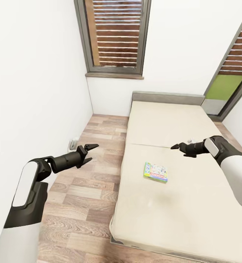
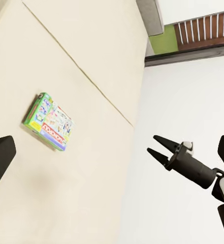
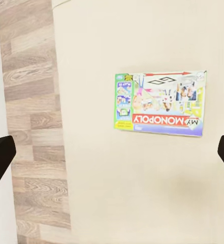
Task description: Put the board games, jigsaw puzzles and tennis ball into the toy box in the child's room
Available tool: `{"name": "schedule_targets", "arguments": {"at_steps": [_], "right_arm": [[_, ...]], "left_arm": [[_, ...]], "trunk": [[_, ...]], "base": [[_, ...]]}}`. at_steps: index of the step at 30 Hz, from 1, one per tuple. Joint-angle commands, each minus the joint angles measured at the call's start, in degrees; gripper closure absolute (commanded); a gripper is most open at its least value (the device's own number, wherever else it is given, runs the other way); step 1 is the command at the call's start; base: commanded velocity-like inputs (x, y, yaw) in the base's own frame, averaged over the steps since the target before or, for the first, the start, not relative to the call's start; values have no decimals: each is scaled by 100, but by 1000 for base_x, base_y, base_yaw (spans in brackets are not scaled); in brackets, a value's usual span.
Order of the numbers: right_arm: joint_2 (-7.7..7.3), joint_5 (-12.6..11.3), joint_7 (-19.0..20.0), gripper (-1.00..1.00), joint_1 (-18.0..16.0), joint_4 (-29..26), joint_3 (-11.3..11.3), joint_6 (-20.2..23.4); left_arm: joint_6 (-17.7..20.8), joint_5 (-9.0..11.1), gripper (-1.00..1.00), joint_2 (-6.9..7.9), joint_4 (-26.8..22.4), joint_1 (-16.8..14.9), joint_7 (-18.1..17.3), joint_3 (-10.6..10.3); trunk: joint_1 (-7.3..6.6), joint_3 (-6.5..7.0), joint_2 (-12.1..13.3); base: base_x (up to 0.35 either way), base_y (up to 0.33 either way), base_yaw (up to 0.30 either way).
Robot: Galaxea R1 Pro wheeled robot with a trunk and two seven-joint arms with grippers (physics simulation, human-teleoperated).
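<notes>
One board game (image 1: 155,172) lies flat on the bed (image 1: 179,204), the green-edged "Monopoly" box, roughly mid-width and a little nearer the bed's left edge than its right, with bare beige cover on every side of it. Neither pincer holds anything: your left gripper (image 1: 89,150) hangs over the wood floor (image 1: 84,190) to the left of the bed with its jaws spread, and your right gripper (image 1: 176,147) hovers above the cover, just beyond and to the right of the box, jaws parted too. The right wrist view looks almost straight down on the box (image 3: 160,103), so that arm seems the natural one for the pick.

You would do well to bring the right gripper back toward you until the box sits between the fingertips, then descend across the box's shorter span rather than its long one. A flat box on a soft cover gives little edge to bite, so press the fingers slightly into the bedding beside the edges before you close.

Room is generous near you and to the right. On the left, the floor strip between bed and white wall (image 1: 33,91) is narrow, so keep the left arm tucked. Farther off, the grey headboard (image 1: 167,98) and window (image 1: 115,36) are well clear of the work.
</notes>
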Motion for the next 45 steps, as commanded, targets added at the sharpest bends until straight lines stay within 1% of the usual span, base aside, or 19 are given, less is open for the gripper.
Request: {"name": "schedule_targets", "arguments": {"at_steps": [1,3,4,5,7,11,33,41,45], "right_arm": [[21,13,-15,-100,-1,6,-5,-75],[53,9,-77,-100,3,18,-9,-244],[53,9,-77,-100,3,18,-9,-244],[64,7,-100,-100,4,22,-10,-310],[81,4,-132,-100,6,29,-12,-408],[92,-2,-161,-100,8,28,-19,-494],[52,-24,-156,-100,6,-19,-48,-526],[27,-24,-156,-100,-17,-28,-50,-517],[18,-25,-156,-100,-26,-29,-50,-515]], "left_arm": [[12,50,-100,2,-5,-3,62,80],[8,38,-100,7,-3,2,64,227],[8,38,-100,7,-3,2,64,227],[7,34,-100,6,-6,4,66,282],[5,29,-100,1,-16,9,67,362],[4,22,-100,-4,-23,14,70,422],[19,24,-100,-5,-45,19,34,475],[49,77,-100,-21,-54,19,-48,458],[57,92,-100,-45,-76,16,-132,371]], "trunk": [[1,-16,-5],[1,-34,-5],[1,-44,-5],[1,-53,-5],[45,-108,-85],[132,-217,-246],[616,-818,-1128],[616,-893,-1128],[616,-930,-1128]], "base": [[0,0,0],[0,0,8],[0,0,11],[0,0,21],[0,0,32],[0,0,42],[0,0,63],[0,0,71],[0,0,72]]}}
